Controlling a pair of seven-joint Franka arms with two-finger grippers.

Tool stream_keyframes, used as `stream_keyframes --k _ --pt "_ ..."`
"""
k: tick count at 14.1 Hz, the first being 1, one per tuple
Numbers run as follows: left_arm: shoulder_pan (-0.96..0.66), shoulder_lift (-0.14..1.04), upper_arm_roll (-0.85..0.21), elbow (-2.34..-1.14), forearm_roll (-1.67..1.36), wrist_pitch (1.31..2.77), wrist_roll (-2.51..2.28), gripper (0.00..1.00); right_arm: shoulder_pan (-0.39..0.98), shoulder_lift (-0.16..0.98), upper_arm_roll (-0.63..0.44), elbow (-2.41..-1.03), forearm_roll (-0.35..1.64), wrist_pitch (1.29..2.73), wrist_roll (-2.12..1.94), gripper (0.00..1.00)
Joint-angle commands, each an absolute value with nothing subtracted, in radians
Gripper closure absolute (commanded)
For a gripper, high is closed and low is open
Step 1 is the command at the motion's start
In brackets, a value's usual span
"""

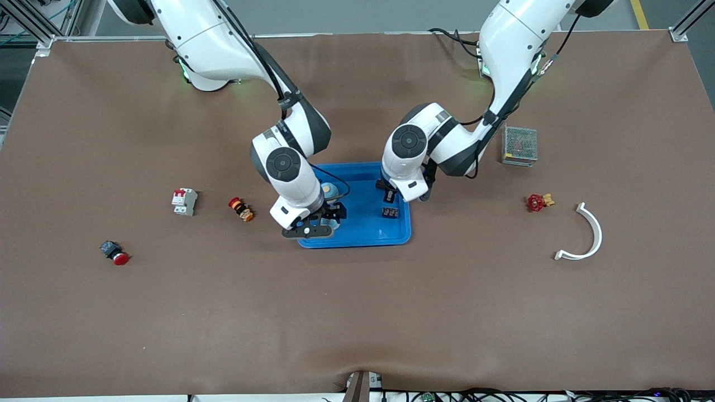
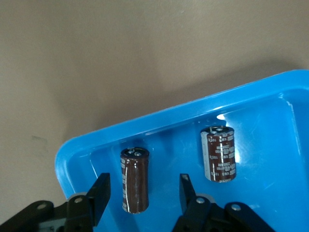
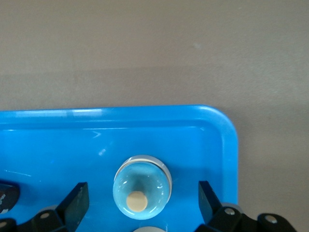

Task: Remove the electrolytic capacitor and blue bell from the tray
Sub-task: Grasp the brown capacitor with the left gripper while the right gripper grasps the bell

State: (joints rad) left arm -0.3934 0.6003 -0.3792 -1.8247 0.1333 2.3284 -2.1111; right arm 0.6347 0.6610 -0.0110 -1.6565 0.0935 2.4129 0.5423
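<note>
Left gripper (image 2: 142,195) – half-open around electrolytic capacitor (image 2: 134,180) in tray (image 2: 159,123), contact unclear | right gripper (image 3: 144,199) – wide, straddling blue bell (image 3: 142,189) in tray corner | risk: capacitor may roll off uneven pads; bell dome may slip.

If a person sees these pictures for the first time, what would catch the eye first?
The bright blue tray in the middle of the brown table, with both arms bent over it. The left gripper brackets a dark brown electrolytic capacitor in the tray, a second capacitor beside it. The right gripper, open, straddles the blue bell.
</note>
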Motion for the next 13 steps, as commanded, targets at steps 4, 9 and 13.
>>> stream_keyframes --k 4,9,13 --pt "-0.419 0.637 -0.379 -1.819 0.155 2.370 -2.180 0.37 0.644 0.710 -0.023 -1.628 0.015 2.414 0.566 0.00" --pt "-0.431 0.650 -0.379 -1.828 0.155 2.352 -2.204 0.55 0.664 0.739 -0.023 -1.626 0.018 2.447 0.568 0.00" --pt "-0.428 0.650 -0.377 -1.822 0.155 2.350 -2.220 1.00 0.672 0.752 -0.023 -1.626 0.017 2.453 0.566 0.00"
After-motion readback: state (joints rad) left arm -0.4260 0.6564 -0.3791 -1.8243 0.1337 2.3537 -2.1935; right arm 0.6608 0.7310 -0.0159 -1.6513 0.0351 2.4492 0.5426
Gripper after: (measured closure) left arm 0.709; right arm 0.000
